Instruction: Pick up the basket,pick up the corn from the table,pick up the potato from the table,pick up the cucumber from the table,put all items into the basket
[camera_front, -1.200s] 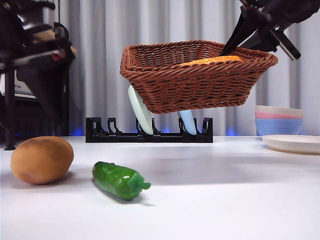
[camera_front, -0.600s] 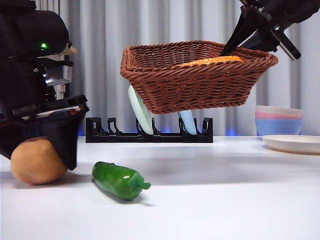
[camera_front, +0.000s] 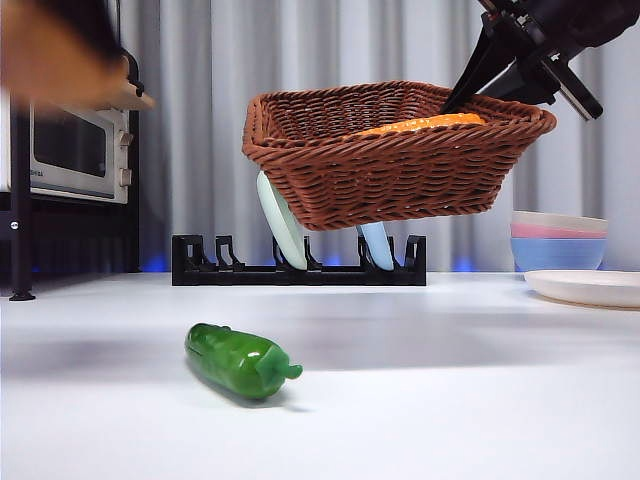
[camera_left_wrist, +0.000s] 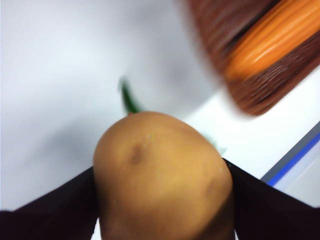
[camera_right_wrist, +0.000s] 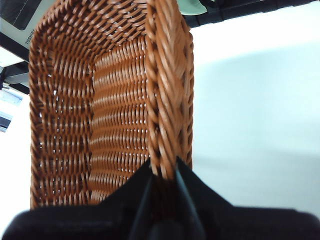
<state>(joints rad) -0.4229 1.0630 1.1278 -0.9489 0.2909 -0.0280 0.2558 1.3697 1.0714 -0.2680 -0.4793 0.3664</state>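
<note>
My right gripper (camera_right_wrist: 162, 175) is shut on the braided rim of the dark brown wicker basket (camera_right_wrist: 90, 100) and holds it tilted in the air; in the front view the gripper (camera_front: 500, 75) is at the basket's (camera_front: 390, 170) right rim. The orange corn (camera_front: 425, 123) lies inside the basket. My left gripper (camera_left_wrist: 159, 170) is shut on the tan potato (camera_left_wrist: 160, 185) and holds it high; the potato shows as a blur (camera_front: 50, 55) at the front view's top left. The green cucumber (camera_front: 240, 360) lies on the white table (camera_front: 450, 400).
A black dish rack (camera_front: 300, 270) with upright plates stands behind the basket. Stacked pastel bowls (camera_front: 558, 245) and a flat plate (camera_front: 585, 288) are at the right. A microwave (camera_front: 70, 150) on a stand is at the back left.
My left gripper came down over the potato, shut on it and lifted it off the table to the upper left. The basket, corn and cucumber have not moved.
</note>
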